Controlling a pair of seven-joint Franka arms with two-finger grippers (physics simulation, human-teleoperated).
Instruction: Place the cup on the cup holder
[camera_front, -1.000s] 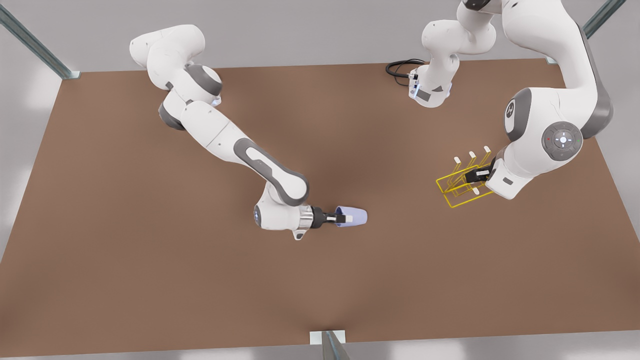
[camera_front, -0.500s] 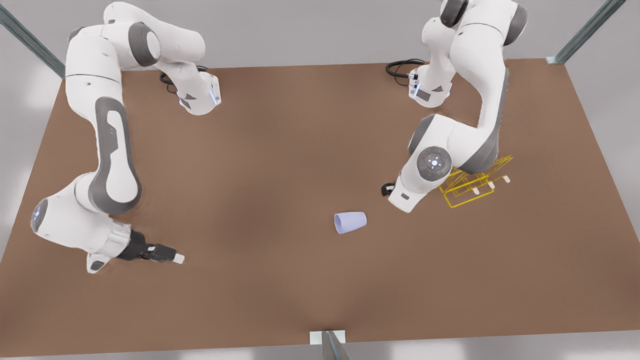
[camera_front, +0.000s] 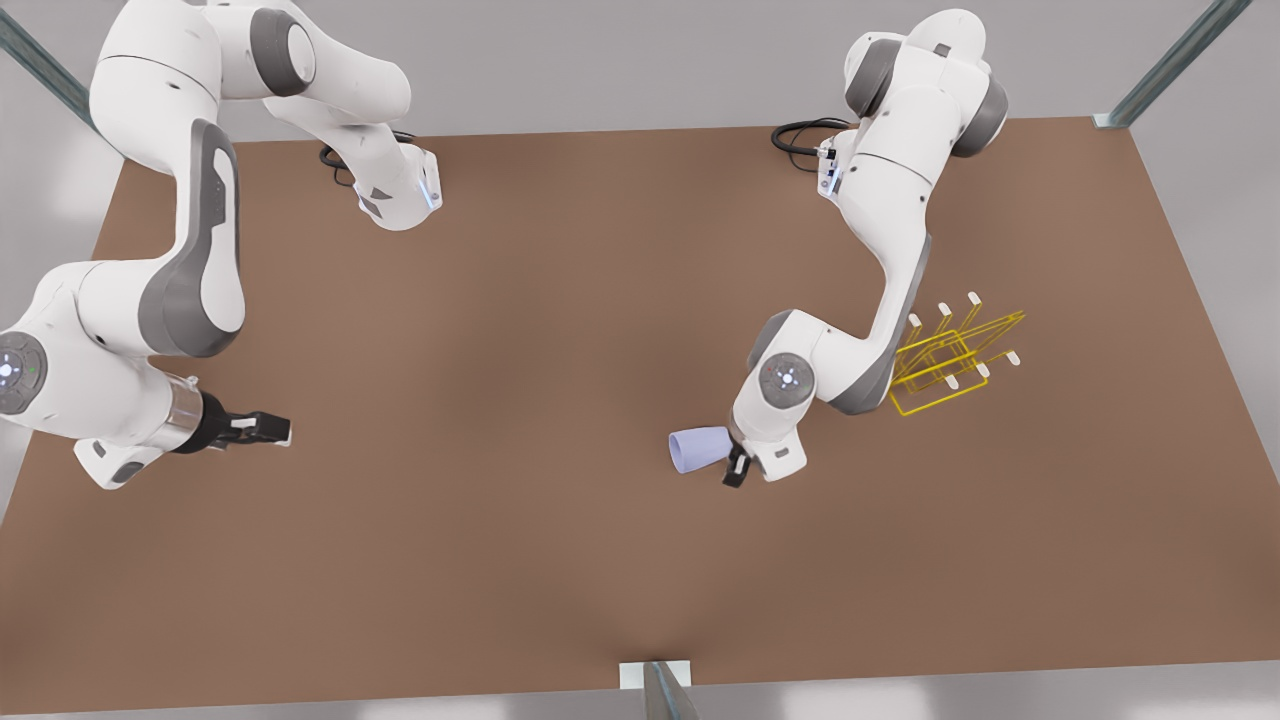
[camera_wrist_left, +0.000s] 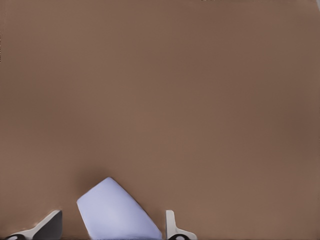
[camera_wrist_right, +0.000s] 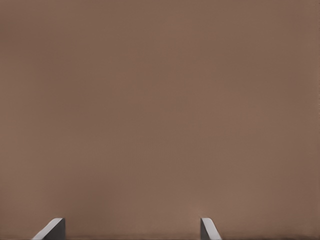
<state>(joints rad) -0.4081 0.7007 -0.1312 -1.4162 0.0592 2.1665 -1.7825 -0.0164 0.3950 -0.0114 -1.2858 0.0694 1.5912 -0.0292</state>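
The lavender-blue cup (camera_front: 700, 448) lies on its side on the brown table (camera_front: 520, 560), right of centre in the front view. My left gripper (camera_front: 735, 465), on the arm at the front view's right, hangs over the cup's narrow end. In the left wrist view the cup (camera_wrist_left: 117, 212) sits between the open fingers (camera_wrist_left: 172, 227) with gaps on both sides. The yellow wire cup holder (camera_front: 950, 365) stands just right of that arm's elbow in the front view. My right gripper (camera_front: 275, 430) is open over bare table at the front view's far left, also seen as the right gripper (camera_wrist_right: 131, 230) in its own wrist view.
Both arm bases stand along the table's far edge, with a black cable (camera_front: 800, 135) beside the base at the front view's right. Metal frame posts (camera_front: 660, 690) rise at the table's corners and at the middle of the near edge.
The left gripper has swung from beside the cup holder down to the cup. The right arm let go of the cup earlier and has pulled back to the front view's far left. The cup has stayed put.
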